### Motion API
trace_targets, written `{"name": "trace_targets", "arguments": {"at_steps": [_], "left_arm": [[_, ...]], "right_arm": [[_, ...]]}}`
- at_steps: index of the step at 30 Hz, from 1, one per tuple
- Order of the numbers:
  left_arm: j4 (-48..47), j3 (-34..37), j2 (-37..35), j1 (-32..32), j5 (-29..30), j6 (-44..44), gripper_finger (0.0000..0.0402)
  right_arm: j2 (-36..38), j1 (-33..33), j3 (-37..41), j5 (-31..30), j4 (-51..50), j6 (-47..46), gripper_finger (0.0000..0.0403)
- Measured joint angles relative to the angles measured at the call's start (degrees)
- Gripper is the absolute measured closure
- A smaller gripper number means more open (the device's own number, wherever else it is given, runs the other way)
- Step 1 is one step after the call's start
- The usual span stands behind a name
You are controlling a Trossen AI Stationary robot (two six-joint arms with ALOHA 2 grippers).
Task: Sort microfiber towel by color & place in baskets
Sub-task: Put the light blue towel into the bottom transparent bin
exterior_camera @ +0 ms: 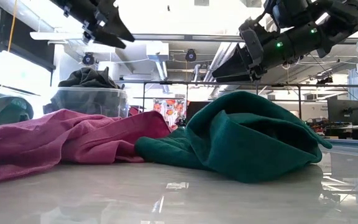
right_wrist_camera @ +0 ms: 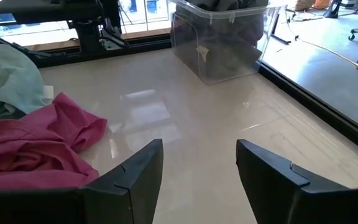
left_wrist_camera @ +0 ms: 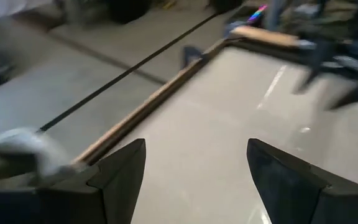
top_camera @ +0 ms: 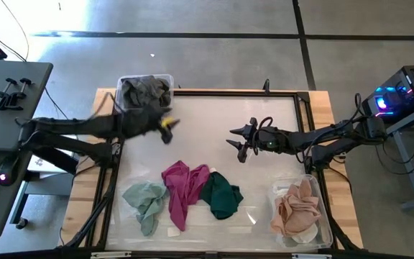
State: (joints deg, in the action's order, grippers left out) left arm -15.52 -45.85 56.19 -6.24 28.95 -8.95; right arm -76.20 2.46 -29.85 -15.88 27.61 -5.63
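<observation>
Three microfiber towels lie crumpled on the near half of the table: a light green one (top_camera: 144,201), a magenta one (top_camera: 183,188) and a dark green one (top_camera: 221,196). The magenta and dark green towels touch. A clear basket (top_camera: 165,79) at the far left holds dark grey towels. A second clear basket (top_camera: 326,219) at the near right holds peach towels. My left gripper (top_camera: 167,128) hangs open in the air just right of the far-left basket, with nothing between its fingers (left_wrist_camera: 120,171). My right gripper (top_camera: 239,140) waits open above the table's middle, also empty (right_wrist_camera: 199,165).
A wooden frame (top_camera: 228,91) borders the table. Bare white tabletop (top_camera: 214,115) lies between the two grippers and the far edge. A grey side table (top_camera: 6,93) with clamps stands off to the left, and equipment with lit lamps (top_camera: 397,97) stands off to the right.
</observation>
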Motion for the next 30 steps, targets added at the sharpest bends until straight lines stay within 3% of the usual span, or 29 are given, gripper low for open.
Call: {"name": "trace_targets", "arguments": {"at_steps": [8,13,17,23,30], "left_arm": [[17.3,10.7,4.3,16.2,12.4,1.2,0.0133],[20.4,12.4,9.3,23.9,20.7,-4.0,0.0133],[27.9,12.4,14.7,28.8,26.5,-2.7,0.0133],[41.2,12.4,19.7,30.8,27.0,6.6,0.0133],[44.3,12.4,22.5,30.8,25.5,4.8,0.0133]], "right_arm": [[0.0,-0.3,0.0,-0.1,-0.1,-3.3,0.0203],[0.0,-2.5,0.0,0.0,0.0,-1.2,0.0203],[0.0,-5.3,0.0,0.0,0.0,1.6,0.0203],[0.0,-10.2,0.0,0.0,0.2,6.2,0.0203],[0.0,-15.8,0.0,0.1,2.1,10.3,0.0203]]}}
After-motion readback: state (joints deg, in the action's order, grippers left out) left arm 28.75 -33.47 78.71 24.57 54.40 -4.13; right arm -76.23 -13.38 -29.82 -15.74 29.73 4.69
